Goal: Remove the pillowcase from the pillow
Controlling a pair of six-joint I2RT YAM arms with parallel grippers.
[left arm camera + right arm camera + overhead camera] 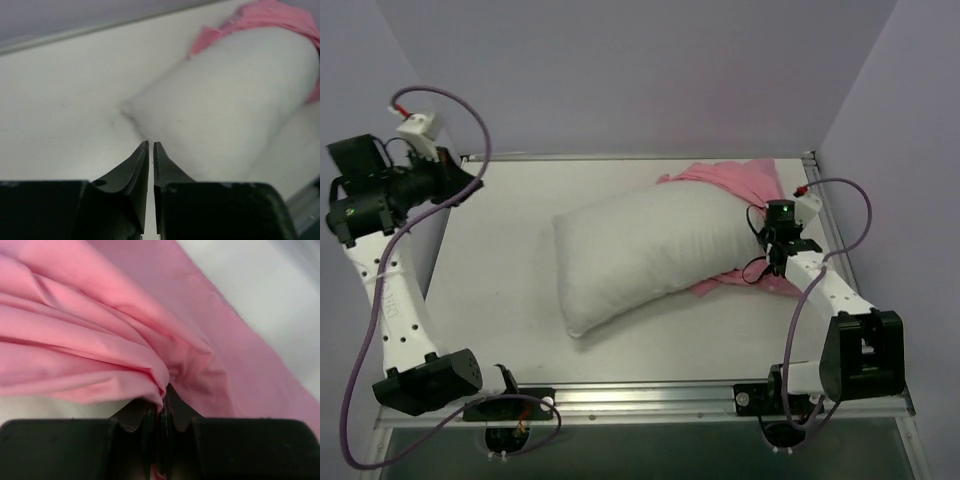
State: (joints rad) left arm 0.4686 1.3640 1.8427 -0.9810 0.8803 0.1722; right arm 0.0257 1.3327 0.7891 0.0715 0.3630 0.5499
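The white pillow (650, 255) lies slanted across the middle of the table. The pink pillowcase (735, 180) is bunched around only its right end, with more pink showing beneath (745, 283). At that end my right gripper (770, 262) is shut on a gathered fold of the pillowcase (100, 330), and cloth is pinched between the fingertips of the right gripper (164, 392). My left gripper (472, 184) hovers at the far left, well away from the pillow. In its wrist view the left gripper (151, 145) is shut on nothing, pointing at the pillow's (235, 100) bare left corner, with the pillowcase (265, 17) beyond.
A metal rail (650, 395) borders the table (500, 260) at the near edge, with both arm bases on it. Purple walls close in the back and sides. The right arm's cable (840, 190) loops above the table's right edge.
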